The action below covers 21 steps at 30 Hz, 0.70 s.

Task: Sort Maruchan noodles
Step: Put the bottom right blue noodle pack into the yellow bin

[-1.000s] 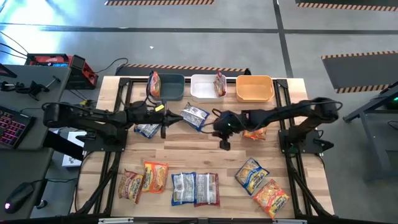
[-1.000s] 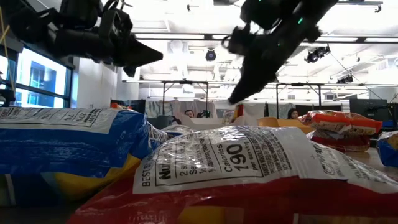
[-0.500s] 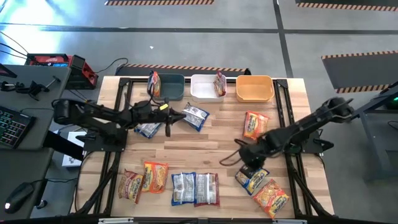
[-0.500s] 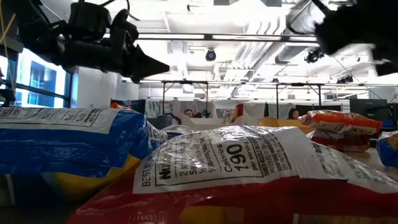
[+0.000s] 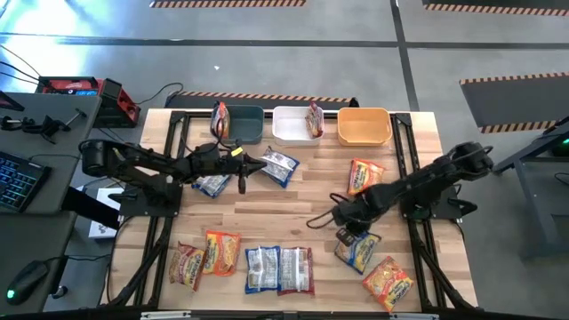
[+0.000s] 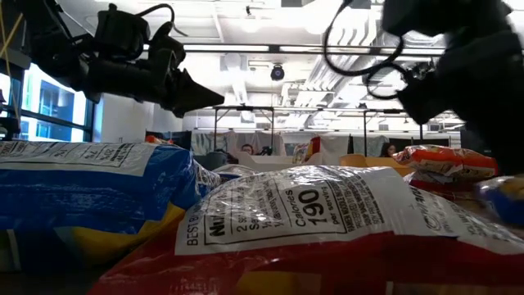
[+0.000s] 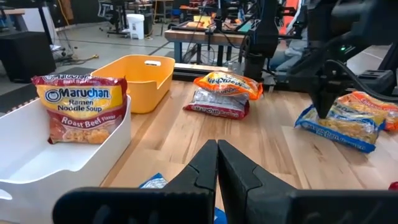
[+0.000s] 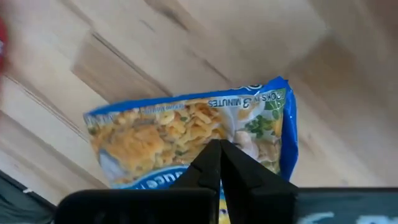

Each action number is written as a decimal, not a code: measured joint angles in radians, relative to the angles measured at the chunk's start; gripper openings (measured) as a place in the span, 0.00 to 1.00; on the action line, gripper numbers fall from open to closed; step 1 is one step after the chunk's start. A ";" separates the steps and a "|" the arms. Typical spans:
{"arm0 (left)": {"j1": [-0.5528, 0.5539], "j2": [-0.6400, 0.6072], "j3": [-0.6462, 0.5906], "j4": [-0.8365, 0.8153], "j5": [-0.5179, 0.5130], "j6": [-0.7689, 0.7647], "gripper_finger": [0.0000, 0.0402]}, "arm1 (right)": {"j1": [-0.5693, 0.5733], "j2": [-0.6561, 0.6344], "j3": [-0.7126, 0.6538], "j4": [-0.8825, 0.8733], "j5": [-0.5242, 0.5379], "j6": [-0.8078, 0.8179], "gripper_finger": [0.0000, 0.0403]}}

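Sort is barely started. Three bins sit along the table's 12 o'clock edge: dark-blue bin [image 5: 245, 124] has one orange-red packet [image 5: 220, 118] propped at its 9 o'clock end, white bin [image 5: 293, 125] has one Roast Beef packet [image 5: 314, 119] at its 3 o'clock end, orange bin [image 5: 364, 126] shows nothing in it.

Everything else is loose on the table [image 5: 293, 200]:
- 6 o'clock row: two orange-red packets [image 5: 206, 256], then a blue-white one [image 5: 262, 268] touching a white-maroon one [image 5: 296, 270].
- 4–5 o'clock: a yellow-blue packet [image 5: 358, 250] and another orange one [image 5: 387, 283] beside it.
- 2 o'clock, in front of the orange bin: an orange packet [image 5: 364, 177]; the left wrist view shows it lying on a maroon one [image 7: 216, 104].
- 10–11 o'clock, near the blue bin: two blue-white packets [image 5: 279, 164], one partly under the left arm.

Right gripper [image 5: 348, 234] is pinched closed, tips down right at the yellow-blue packet's 12 o'clock edge; right wrist view shows the closed fingers over that packet [image 8: 193, 140], which lies flat on the wood. I can't tell if a corner is pinched, so I don't count it as held.

Left gripper [image 5: 241, 184] is closed on nothing, hovering at about 10 o'clock by the blue-white packets.

Call it two binned, roughly ten left.
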 joint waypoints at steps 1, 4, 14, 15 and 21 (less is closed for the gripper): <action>0.000 0.000 0.000 0.000 0.000 0.000 0.00 | -0.020 0.007 0.001 0.012 0.000 -0.041 0.00; 0.000 0.000 0.000 0.000 -0.003 0.002 0.00 | -0.076 0.019 0.002 0.092 0.040 -0.211 0.00; 0.001 0.000 0.000 0.000 -0.024 0.025 0.00 | -0.143 0.019 0.190 0.060 0.059 -0.325 0.00; 0.001 0.000 0.000 0.000 -0.025 0.025 0.00 | -0.122 0.020 0.214 0.023 0.062 -0.279 0.01; 0.001 0.000 0.000 -0.001 -0.025 0.019 0.00 | 0.040 0.019 0.217 -0.027 0.174 0.126 0.15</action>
